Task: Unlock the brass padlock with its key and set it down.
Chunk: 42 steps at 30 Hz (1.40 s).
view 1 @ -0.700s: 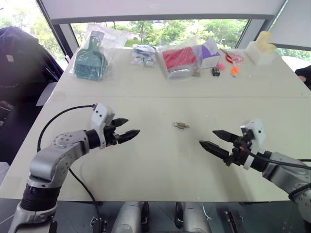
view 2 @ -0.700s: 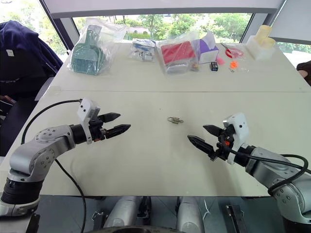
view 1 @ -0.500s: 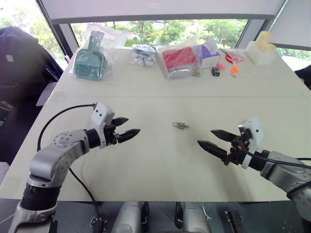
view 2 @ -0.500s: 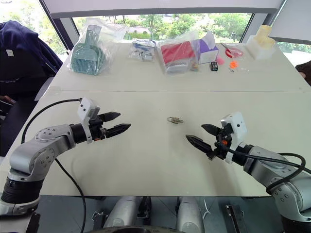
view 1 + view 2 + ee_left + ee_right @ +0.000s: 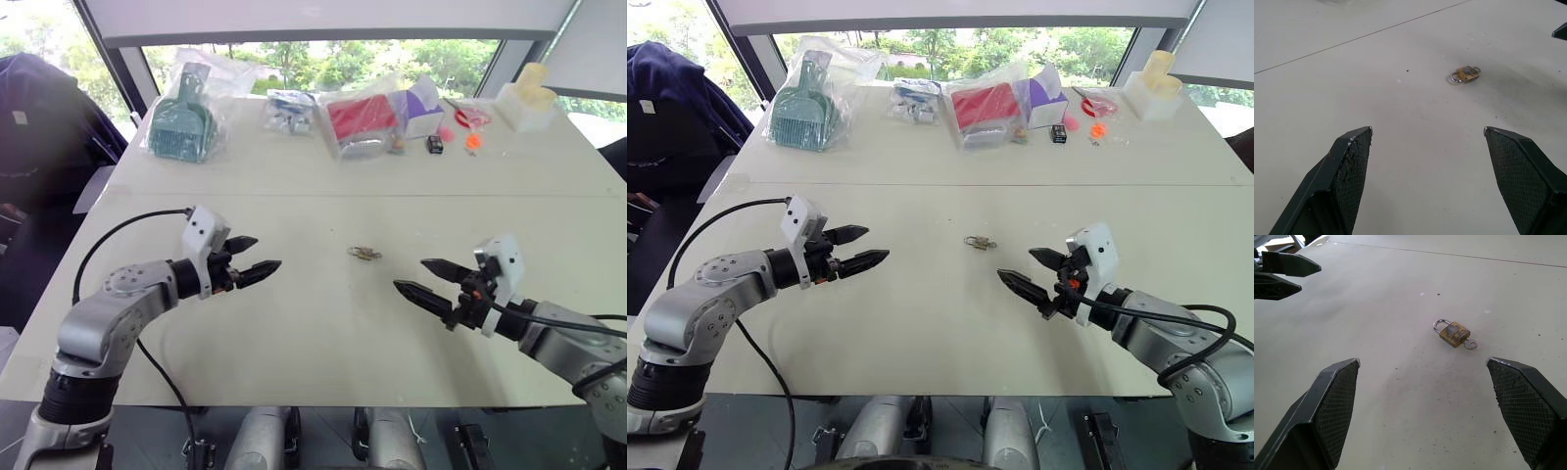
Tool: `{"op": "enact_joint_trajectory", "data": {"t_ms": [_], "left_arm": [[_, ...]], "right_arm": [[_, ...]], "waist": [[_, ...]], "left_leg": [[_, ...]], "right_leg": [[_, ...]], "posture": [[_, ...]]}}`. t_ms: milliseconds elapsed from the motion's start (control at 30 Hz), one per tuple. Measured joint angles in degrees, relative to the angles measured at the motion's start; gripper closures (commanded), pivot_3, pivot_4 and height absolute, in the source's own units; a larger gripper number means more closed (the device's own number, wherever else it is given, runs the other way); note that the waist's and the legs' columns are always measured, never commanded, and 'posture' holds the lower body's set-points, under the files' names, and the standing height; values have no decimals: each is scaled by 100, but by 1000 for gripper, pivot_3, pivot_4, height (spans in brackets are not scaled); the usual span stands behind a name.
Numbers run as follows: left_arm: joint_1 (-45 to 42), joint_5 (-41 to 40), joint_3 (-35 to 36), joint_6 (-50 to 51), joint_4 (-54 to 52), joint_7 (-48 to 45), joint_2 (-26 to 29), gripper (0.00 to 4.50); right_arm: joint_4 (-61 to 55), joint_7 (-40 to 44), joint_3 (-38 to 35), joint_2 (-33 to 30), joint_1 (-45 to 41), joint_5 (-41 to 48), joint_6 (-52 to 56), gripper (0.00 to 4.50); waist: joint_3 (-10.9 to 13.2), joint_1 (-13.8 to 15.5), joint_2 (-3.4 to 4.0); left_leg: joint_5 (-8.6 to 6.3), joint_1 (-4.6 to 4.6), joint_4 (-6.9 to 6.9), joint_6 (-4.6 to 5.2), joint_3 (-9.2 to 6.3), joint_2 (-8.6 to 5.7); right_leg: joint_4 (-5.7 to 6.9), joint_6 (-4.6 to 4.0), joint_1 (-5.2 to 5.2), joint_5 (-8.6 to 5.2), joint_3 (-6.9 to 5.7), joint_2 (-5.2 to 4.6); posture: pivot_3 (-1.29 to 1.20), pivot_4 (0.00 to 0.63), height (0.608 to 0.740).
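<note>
Padlock position first: your brass padlock (image 5: 1454, 333) lies flat on the white table (image 5: 323, 333), roughly midway between your two arms, and nothing touches it. Its silver shackle (image 5: 1440, 324) looks closed. Your key (image 5: 1469, 342) sits at the base of the lock body, apparently in the keyhole, with its round bow pointing away from the shackle.

Your left claw (image 5: 253, 262) hovers above the table to the left of the padlock, well apart from it, fingers partly open and empty. Your right claw (image 5: 427, 279) hovers to the right of the padlock and a little nearer the table's front edge, fingers spread and holding nothing. Both claws point inward toward the lock.

Along the far edge of the table you have bagged goods: a teal item in clear plastic (image 5: 182, 125), a red package (image 5: 361, 119), a purple and white carton (image 5: 421, 108) and a small black box (image 5: 435, 145).
</note>
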Motion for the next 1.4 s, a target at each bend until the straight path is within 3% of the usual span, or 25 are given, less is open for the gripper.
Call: {"op": "enact_joint_trajectory", "data": {"t_ms": [267, 467, 567, 667, 767, 900, 1167, 1400], "left_arm": [[-231, 146, -142, -97, 207, -280, 215, 679], [-2036, 654, -886, -789, 1703, -1620, 468, 679], [-3391, 1205, -1600, -1626, 3192, -2646, 26, 679], [-4563, 1831, -2182, -2763, 5106, -3537, -888, 679], [-5203, 2439, -2545, -4023, 6898, -3831, -1782, 679], [-5480, 2939, -2514, -5226, 8545, -3923, -2299, 679], [-5625, 3965, -2481, -5828, 9808, -2616, -3072, 679], [-5624, 4401, -2359, -5738, 9892, -2297, -3426, 679]], "right_arm": [[26, -22, 9, 5, -6, -2, -1, 201], [25, -251, 80, 128, -125, -55, 28, 201], [22, -468, 223, 344, -21, -258, -22, 201], [-24, -742, 303, 675, 150, -485, -126, 201], [-176, -1013, 370, 908, 463, -703, -219, 201], [-418, -1314, 314, 1153, 782, -857, -297, 201], [-1926, -2273, 318, 2045, 2281, -894, -399, 201], [-2412, -2850, 750, 2024, 3446, -924, -1104, 201]], "waist": [[0, 11, 0], [1, 37, -3], [3, 42, -9], [4, 36, -11], [8, -21, -17], [15, -156, -27], [17, -8, -32], [14, 12, -33]], "left_leg": [[1, 1, 0, -2, 1, 0], [8, -4, 0, 6, 1, -3], [25, -7, 2, -4, 5, -9], [14, -7, 12, 17, 7, -12], [-9, -9, 16, 54, 17, -11], [-8, -21, 15, 54, 21, -5], [-13, -20, 30, 61, 8, -3], [-16, -11, 31, 65, 4, -3]], "right_leg": [[1, 0, 0, 0, -1, 1], [1, 0, -1, 0, -3, 3], [-9, 1, 4, 1, -3, 0], [-14, 3, 14, 0, -3, -1], [-14, 5, 6, 0, 3, -5], [7, 8, -23, 2, 10, -3], [0, 8, -5, 1, 2, -7], [-6, 7, 9, 0, 1, -10]], "posture": [[0, 150, 735], [0, 150, 735], [0, 150, 735], [0, 150, 735], [0, 150, 735], [0, 150, 735], [0, 150, 735], [0, 150, 735]]}}
